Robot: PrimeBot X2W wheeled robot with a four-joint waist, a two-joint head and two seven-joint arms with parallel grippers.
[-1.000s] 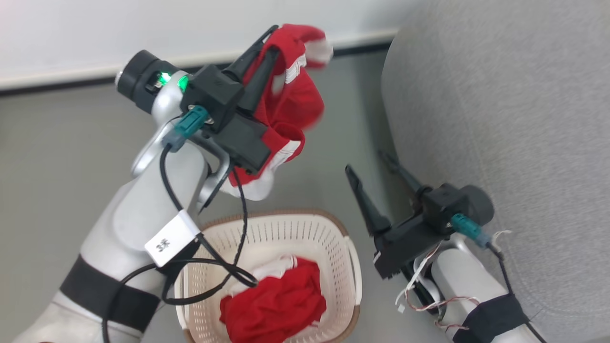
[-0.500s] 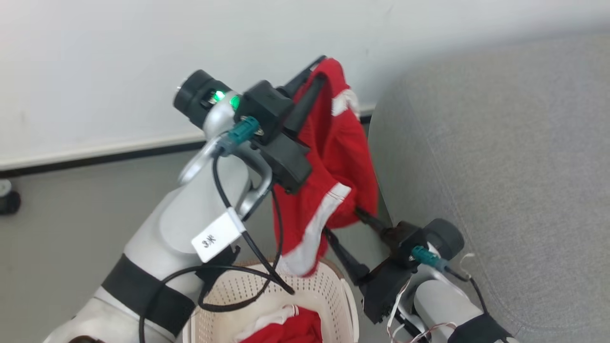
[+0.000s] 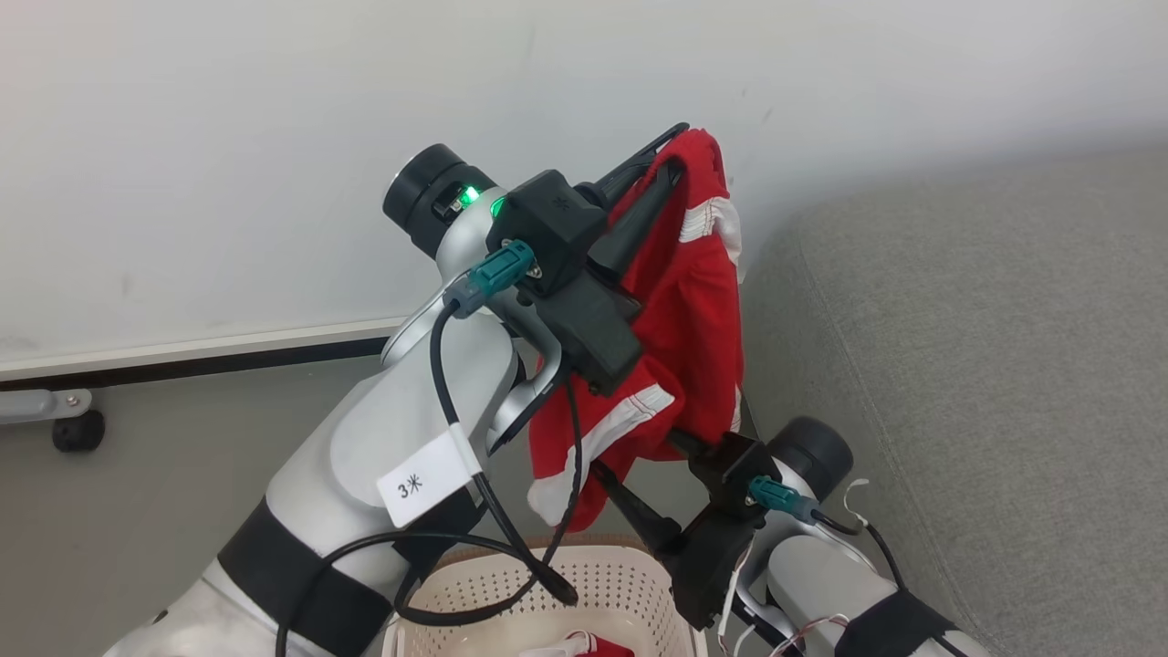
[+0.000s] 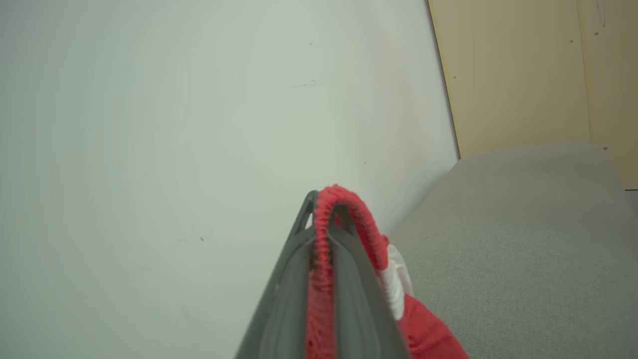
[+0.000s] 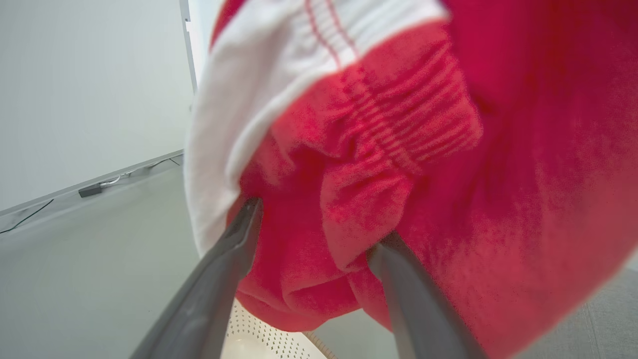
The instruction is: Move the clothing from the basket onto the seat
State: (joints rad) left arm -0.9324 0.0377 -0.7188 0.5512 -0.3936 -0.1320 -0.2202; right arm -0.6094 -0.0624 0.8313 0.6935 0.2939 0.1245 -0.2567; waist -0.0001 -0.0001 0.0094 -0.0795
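Note:
My left gripper (image 3: 677, 153) is raised high and shut on the edge of a red garment with white-striped trim (image 3: 698, 310), one piece of the clothing. In the left wrist view the red hem (image 4: 323, 259) is pinched between the shut fingers. The garment hangs down beside the grey seat (image 3: 967, 365). My right gripper (image 5: 319, 222) stands open under it, fingertips (image 5: 249, 209) pressing into the hanging fabric (image 5: 398, 149). One dark finger (image 3: 639, 513) shows below the hem. The cream basket (image 3: 511, 593) sits at the bottom with a scrap of red clothing (image 3: 602, 646) inside.
A white wall (image 3: 228, 164) with a dark baseboard (image 3: 201, 360) runs behind. A small black caster (image 3: 78, 431) stands on the grey floor at the left. A beige panel (image 4: 513, 75) rises behind the seat's far end.
The camera has tilted up, so the basket has slid to the bottom edge. My left gripper has carried the garment up and toward the seat. The open right gripper now meets the hanging fabric.

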